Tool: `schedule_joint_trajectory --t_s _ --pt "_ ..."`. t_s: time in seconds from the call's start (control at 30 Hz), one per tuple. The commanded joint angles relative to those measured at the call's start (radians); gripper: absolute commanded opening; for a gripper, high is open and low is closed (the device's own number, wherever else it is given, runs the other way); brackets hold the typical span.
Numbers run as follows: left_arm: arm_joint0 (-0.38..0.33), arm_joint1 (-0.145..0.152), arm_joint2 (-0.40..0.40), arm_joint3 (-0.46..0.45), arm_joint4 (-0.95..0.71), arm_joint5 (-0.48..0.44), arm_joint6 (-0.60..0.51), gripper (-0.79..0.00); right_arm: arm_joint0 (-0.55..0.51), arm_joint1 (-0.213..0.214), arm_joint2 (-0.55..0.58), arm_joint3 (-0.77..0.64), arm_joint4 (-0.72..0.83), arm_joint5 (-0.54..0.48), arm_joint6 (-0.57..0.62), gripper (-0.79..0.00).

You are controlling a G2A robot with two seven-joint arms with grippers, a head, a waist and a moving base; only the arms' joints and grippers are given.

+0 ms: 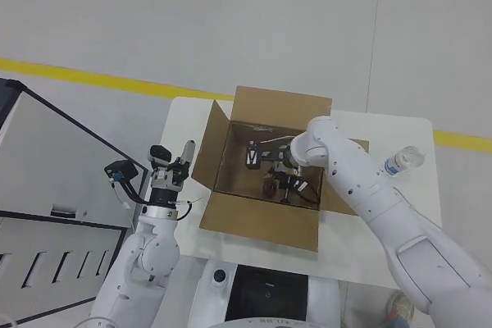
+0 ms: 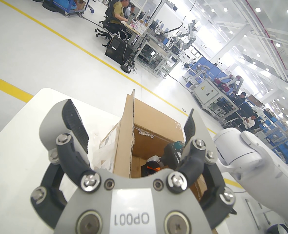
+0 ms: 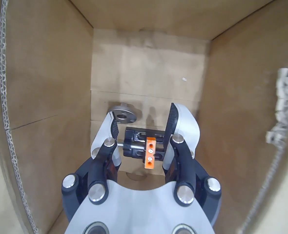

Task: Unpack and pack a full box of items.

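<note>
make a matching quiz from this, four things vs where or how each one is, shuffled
1 clear plastic bottle
2 black boxy part with an orange block
3 round grey metal flange
4 left gripper

A straddled by the open right gripper
B open and empty beside the brown cardboard box
C on the box floor, beside that gripper
D on the white table

Pairs: 1-D, 2-A, 3-C, 4-B
</note>
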Motion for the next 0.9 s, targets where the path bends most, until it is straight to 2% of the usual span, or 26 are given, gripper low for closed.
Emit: schedule_joint_trajectory --t_s 0.0,0.07,0.27,0.4,0.6,0.87 --pt "0.0 0.0 0.0 0.0 0.0 0.0 0.0 0.0 0.017 -0.016 -0.028 0.044 0.076 0.014 0.025 -0.471" --pt "0.0 0.0 0.0 0.0 0.0 0.0 0.0 0.0 0.041 -0.034 -0.069 0.09 0.135 0.051 0.061 -0.517" --pt "0.0 0.0 0.0 0.0 0.0 0.0 0.0 0.0 0.105 -0.082 -0.186 0.178 0.24 0.124 0.134 -0.477" --pt "0.0 0.0 0.0 0.0 0.0 0.0 0.0 0.0 0.135 -0.114 -0.258 0.224 0.288 0.193 0.203 -0.422" --pt "0.0 0.0 0.0 0.0 0.0 0.0 0.0 0.0 0.167 -0.161 -0.323 0.276 0.335 0.271 0.277 -0.449" --pt "0.0 0.0 0.0 0.0 0.0 0.0 0.0 0.0 0.175 -0.227 -0.373 0.38 0.288 0.359 0.225 -0.459"
